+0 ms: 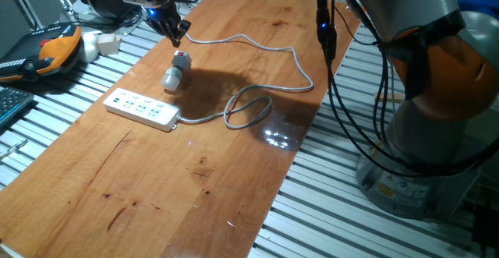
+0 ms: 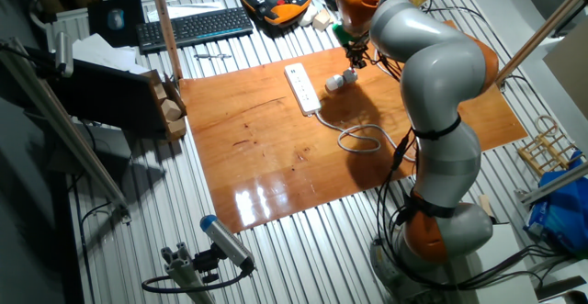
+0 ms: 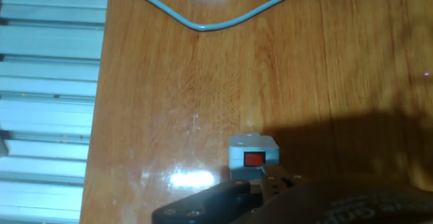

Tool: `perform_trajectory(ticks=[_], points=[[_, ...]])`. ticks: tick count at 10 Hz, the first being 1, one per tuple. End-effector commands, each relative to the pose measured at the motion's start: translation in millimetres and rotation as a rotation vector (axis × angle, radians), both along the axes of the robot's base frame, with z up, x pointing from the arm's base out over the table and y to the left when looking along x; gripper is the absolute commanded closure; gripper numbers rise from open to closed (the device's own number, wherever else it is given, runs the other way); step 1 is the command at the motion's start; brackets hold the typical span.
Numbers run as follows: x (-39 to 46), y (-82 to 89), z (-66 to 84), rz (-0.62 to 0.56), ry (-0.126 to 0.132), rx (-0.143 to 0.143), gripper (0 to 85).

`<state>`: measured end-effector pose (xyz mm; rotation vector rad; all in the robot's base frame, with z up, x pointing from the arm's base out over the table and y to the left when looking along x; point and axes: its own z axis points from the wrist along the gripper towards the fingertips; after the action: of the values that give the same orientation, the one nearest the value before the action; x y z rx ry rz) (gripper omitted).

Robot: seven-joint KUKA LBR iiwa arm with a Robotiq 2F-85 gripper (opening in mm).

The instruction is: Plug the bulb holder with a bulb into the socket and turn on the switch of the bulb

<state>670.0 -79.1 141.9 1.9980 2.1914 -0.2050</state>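
Observation:
The bulb holder point(image 1: 182, 58), a small white box with a red mark, lies on the wooden table point(image 1: 195, 180) joined to its round white bulb point(image 1: 171, 79). It also shows in the other fixed view point(image 2: 342, 80) and in the hand view point(image 3: 252, 151). My gripper point(image 1: 176, 33) hangs just above and behind the holder, apart from it and holding nothing; its jaws look slightly open. In the hand view only a dark finger point(image 3: 216, 200) shows at the bottom edge. The socket, a long white power strip point(image 1: 143, 108), lies close in front of the bulb.
The strip's grey cable point(image 1: 257, 102) loops across the table middle and runs behind the holder. A pendant with an orange grip point(image 1: 54, 51), a white block point(image 1: 105, 43) and a keyboard point(image 2: 193, 27) lie off the table's edge. The arm's base point(image 1: 437, 133) stands at the right.

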Motion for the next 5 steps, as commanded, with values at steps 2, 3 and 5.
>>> perform_trajectory(ticks=[2, 3, 5], points=[[0.9, -0.3, -0.7, 0.01, -0.001, -0.002, 85.0], [1.1, -0.4, -1.4, 0.005, 0.006, 0.001, 85.0], [2.2, -3.4, -4.5, 0.001, 0.005, 0.0, 85.0]])
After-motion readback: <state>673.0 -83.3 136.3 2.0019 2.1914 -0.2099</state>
